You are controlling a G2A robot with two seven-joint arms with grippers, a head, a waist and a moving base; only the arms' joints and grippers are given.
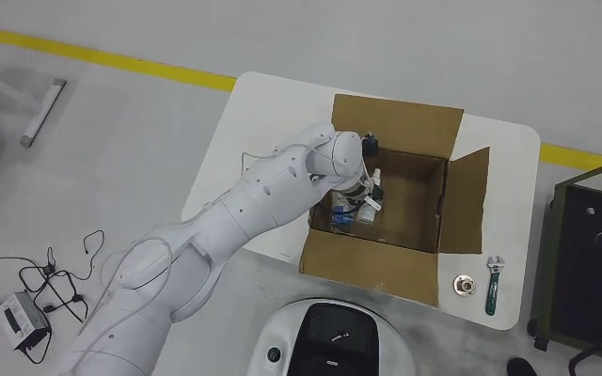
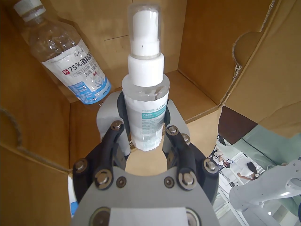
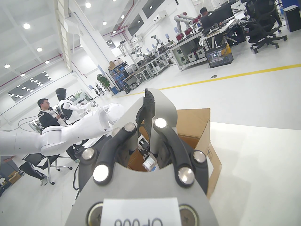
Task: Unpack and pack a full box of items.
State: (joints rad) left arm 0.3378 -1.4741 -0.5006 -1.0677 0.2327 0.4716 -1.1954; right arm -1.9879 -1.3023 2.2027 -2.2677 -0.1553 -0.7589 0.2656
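Left gripper (image 2: pixel 143 112): closed around the labelled body of the spray bottle (image 2: pixel 145 83); both pads press its sides, and the cap points away from the wrist.
Spray bottle location: inside the box (image 1: pixel 376 258), held off the walls, near one corner.
Bottle (image 2: pixel 70 57): clear with a white cap, lying tilted against a box wall, apart from the spray bottle.
Right gripper (image 3: pixel 148 105): fingers brought together with nothing between them, held outside the box and above the table (image 1: pixel 273 122).
Step in hand: judged to be unpacking, with one item gripped and the lift-out not yet done. A set-down during packing cannot be ruled out.
Next move: if unpacking, raise the spray bottle straight up until it clears the box rim, then carry it sideways to bare table.
Edges: cardboard walls stand close on several sides of the left gripper. One flap (image 1: pixel 470 197) stands up on the right side, and another lies back at the far side. A sideways move before the rim is cleared risks catching a wall or nudging the bottle.
Open room: a bare strip of table lies left of the box. A wrench (image 1: pixel 492 284) and a round part (image 1: pixel 463 284) lie at the near right corner.
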